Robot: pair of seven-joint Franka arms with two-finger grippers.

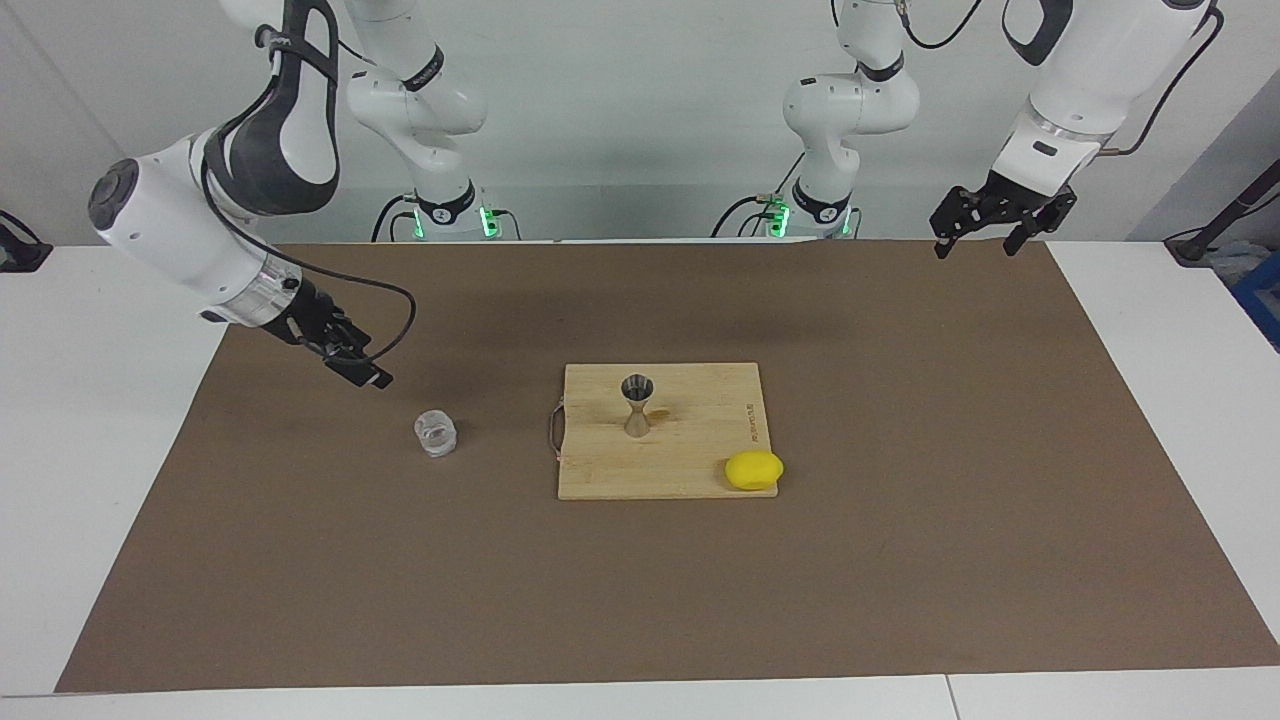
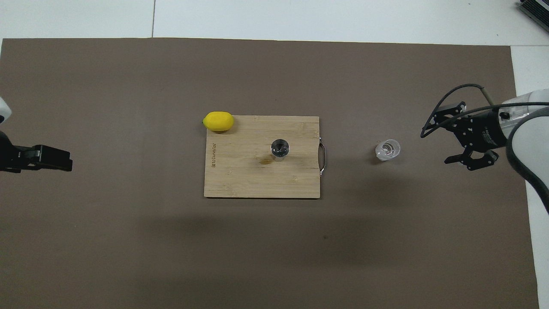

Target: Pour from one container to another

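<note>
The clear glass tumbler [image 1: 436,434] [image 2: 387,149] stands upright on the brown mat, toward the right arm's end of the table, beside the wooden board. The steel jigger [image 1: 637,403] [image 2: 280,149] stands upright on the middle of the board [image 1: 700,450] [image 2: 240,171]. My right gripper [image 1: 365,365] [image 2: 441,141] hangs open above the mat, apart from the tumbler and holding nothing. My left gripper [image 1: 990,225] [image 2: 66,159] waits open, raised over the mat's edge at the left arm's end.
A yellow lemon [image 1: 754,470] [image 2: 218,121] rests at the board's corner farthest from the robots, toward the left arm's end. A metal handle [image 1: 553,432] sticks out of the board's edge facing the tumbler. The brown mat [image 1: 900,560] covers most of the table.
</note>
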